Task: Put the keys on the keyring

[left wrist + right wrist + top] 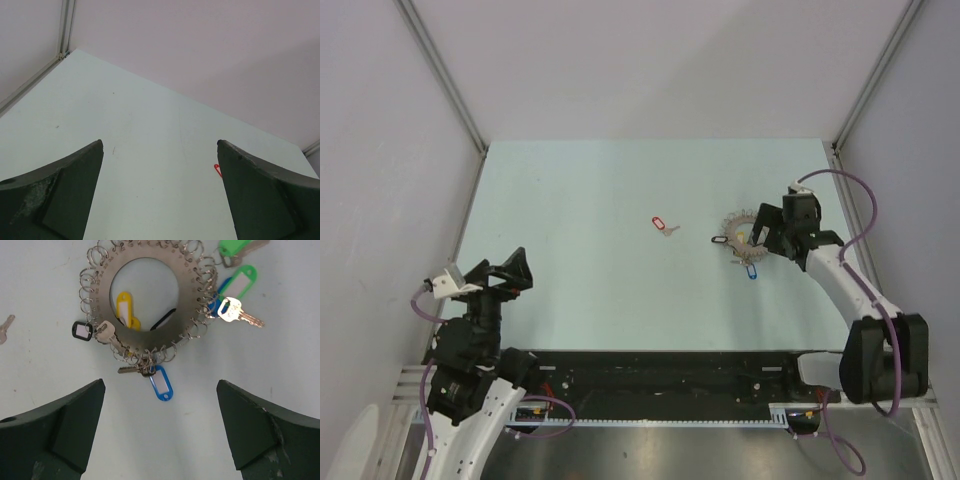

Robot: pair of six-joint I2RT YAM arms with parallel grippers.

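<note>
The key with its red tag [660, 224] lies flat near the table's middle. In the left wrist view only an edge of the red tag [218, 170] peeks out beside the right finger. In the right wrist view a silver key blade [6, 327] shows at the left edge. The keyring [740, 233] is a grey metal ring [194, 299] fringed with small rings, keys and coloured tags, right of the key. My right gripper [764, 232] hovers open at the ring's right side, its fingers [160, 383] holding nothing. My left gripper [506, 271] is open and raised at the near left [160, 144].
Green, blue, yellow and black tags hang on the ring, with a blue tag [162, 385] closest to my right fingertips. Grey walls enclose the table [580, 190] on three sides. A black rail [660, 375] runs along the near edge between the arm bases.
</note>
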